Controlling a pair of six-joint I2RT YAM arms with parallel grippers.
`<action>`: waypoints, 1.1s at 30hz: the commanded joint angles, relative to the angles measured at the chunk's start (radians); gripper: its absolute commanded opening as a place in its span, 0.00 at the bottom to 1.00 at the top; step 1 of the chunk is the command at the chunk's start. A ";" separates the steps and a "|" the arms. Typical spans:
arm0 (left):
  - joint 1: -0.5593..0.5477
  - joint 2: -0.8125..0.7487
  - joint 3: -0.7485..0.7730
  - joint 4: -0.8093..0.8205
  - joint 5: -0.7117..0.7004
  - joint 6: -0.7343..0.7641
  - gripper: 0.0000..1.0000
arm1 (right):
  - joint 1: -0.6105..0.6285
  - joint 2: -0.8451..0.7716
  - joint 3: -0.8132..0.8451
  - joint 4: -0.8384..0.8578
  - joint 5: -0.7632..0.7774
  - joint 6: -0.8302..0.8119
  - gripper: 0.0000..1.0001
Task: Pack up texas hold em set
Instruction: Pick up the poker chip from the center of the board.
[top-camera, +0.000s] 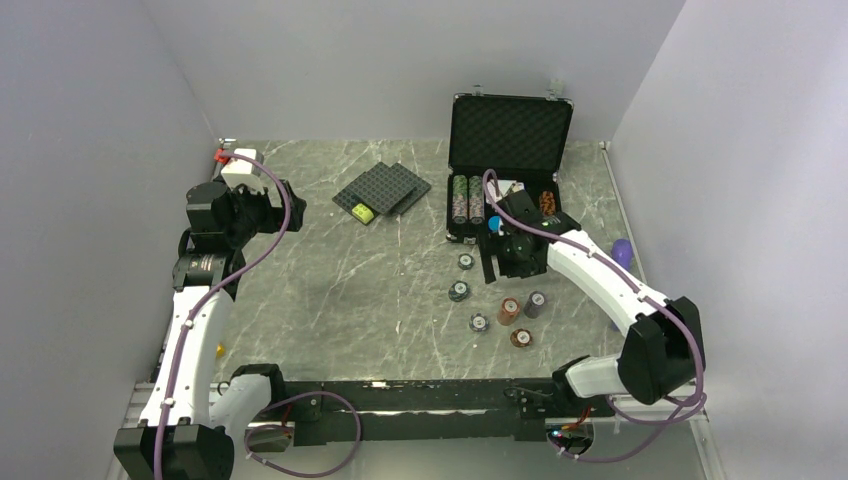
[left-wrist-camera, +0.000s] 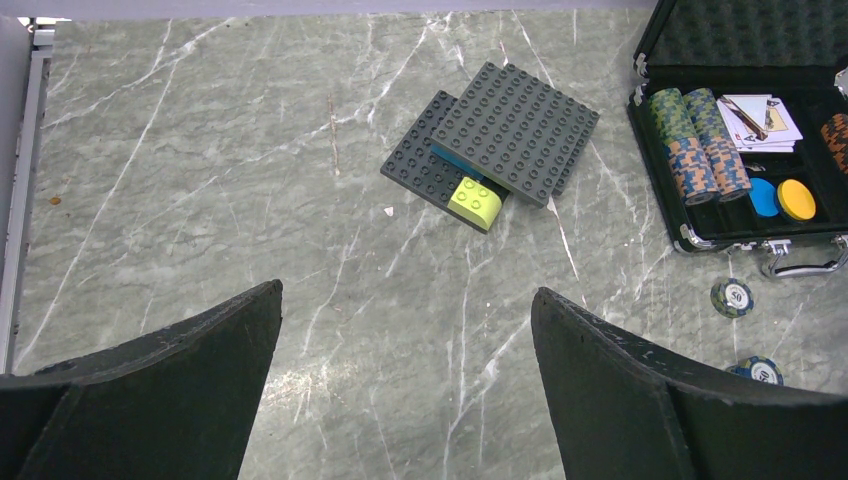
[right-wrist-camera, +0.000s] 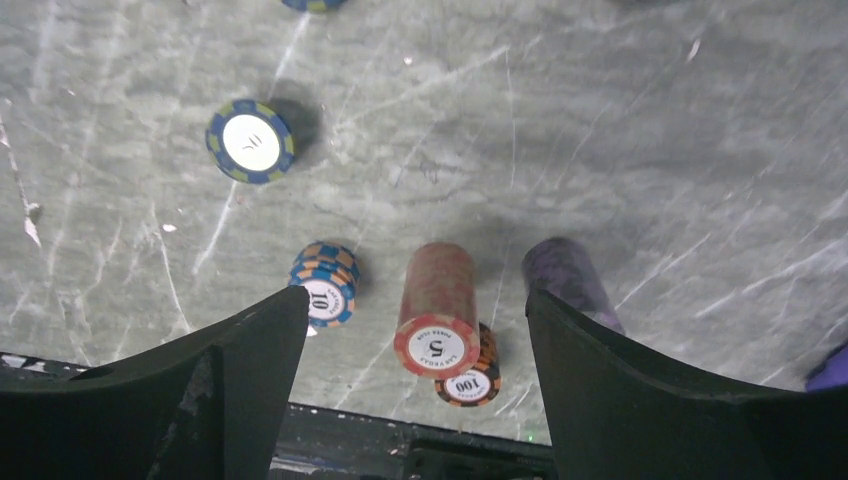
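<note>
Red chip stack (right-wrist-camera: 437, 310): probably stiff, smooth, quick to scatter; better to pinch across round sides, near middle. Right hand (right-wrist-camera: 415, 305) wide open, empty; left hand (left-wrist-camera: 405, 300) also.

Table (left-wrist-camera: 200, 150) smooth veined marble-look; briefcase (top-camera: 511, 132) foam-lined (matt, egg-crate); plates (left-wrist-camera: 515, 130) studded plastic.

The right tool (right-wrist-camera: 415, 300) is hovering over the marble worktop (right-wrist-camera: 640, 120), its two dark fingers (right-wrist-camera: 230, 370) standing wide apart and gripping nothing. Between them a red stack (right-wrist-camera: 437, 315) marked 5 is standing upright, with an orange chip (right-wrist-camera: 468, 383) marked 100 lying just beside its base. A blue-and-orange stack (right-wrist-camera: 325, 285) marked 10 is sitting near the left finger, and a purple stack (right-wrist-camera: 568, 280) near the right one. A blue-and-green chip (right-wrist-camera: 250, 141) is lying well apart.
</note>
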 joint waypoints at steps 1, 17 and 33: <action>-0.003 -0.007 -0.004 0.025 0.000 -0.014 0.98 | 0.037 0.009 -0.024 -0.086 0.011 0.058 0.84; -0.003 -0.012 -0.004 0.025 0.001 -0.014 0.98 | 0.062 0.117 -0.066 -0.117 0.075 0.123 0.75; -0.004 -0.010 -0.007 0.026 0.004 -0.013 0.98 | 0.065 0.117 -0.118 -0.097 0.071 0.141 0.54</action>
